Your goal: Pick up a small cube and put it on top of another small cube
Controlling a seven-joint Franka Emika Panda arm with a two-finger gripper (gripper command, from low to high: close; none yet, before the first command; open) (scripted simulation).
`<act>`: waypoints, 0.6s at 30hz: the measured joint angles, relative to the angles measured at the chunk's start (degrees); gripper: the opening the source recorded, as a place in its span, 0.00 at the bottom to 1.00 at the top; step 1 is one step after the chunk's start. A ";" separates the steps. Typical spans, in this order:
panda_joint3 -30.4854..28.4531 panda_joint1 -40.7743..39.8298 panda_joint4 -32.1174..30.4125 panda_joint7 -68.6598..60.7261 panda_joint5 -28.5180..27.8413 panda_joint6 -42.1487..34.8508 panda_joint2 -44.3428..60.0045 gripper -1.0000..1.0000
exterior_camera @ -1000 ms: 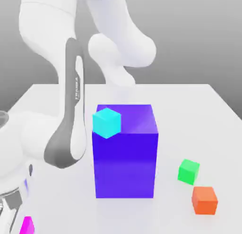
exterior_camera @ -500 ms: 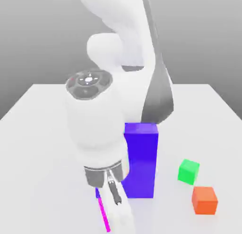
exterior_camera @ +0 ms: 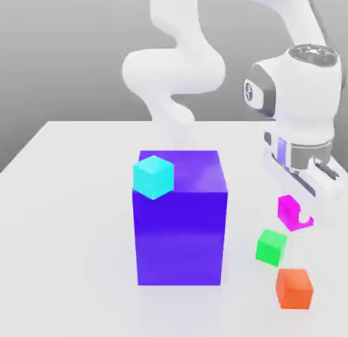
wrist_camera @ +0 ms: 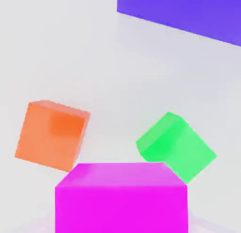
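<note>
The small magenta-pink cube (exterior_camera: 291, 213) hangs in the air on the exterior view's right, with my gripper (exterior_camera: 299, 217) shut on it. It sits just above and slightly right of the small bright green cube (exterior_camera: 271, 246), which rests on the white table. In the hand view the magenta cube (wrist_camera: 121, 198) looms close, with the green cube (wrist_camera: 175, 145) on the table beyond it. The two cubes are apart, not touching.
An orange cube (exterior_camera: 294, 288) lies on the table close to the green one, also seen as the orange cube (wrist_camera: 52, 134) in the hand view. A big blue-purple block (exterior_camera: 180, 217) stands mid-table with a cyan cube (exterior_camera: 153, 176) at its top corner. The white table (exterior_camera: 68, 261) extends to the exterior view's left.
My arm has swung from the exterior view's lower left across the front of the big block to the right, carrying the magenta cube up to a spot above the green cube.
</note>
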 joint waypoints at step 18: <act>4.65 -5.68 -3.22 13.81 -13.67 9.16 5.45 0.00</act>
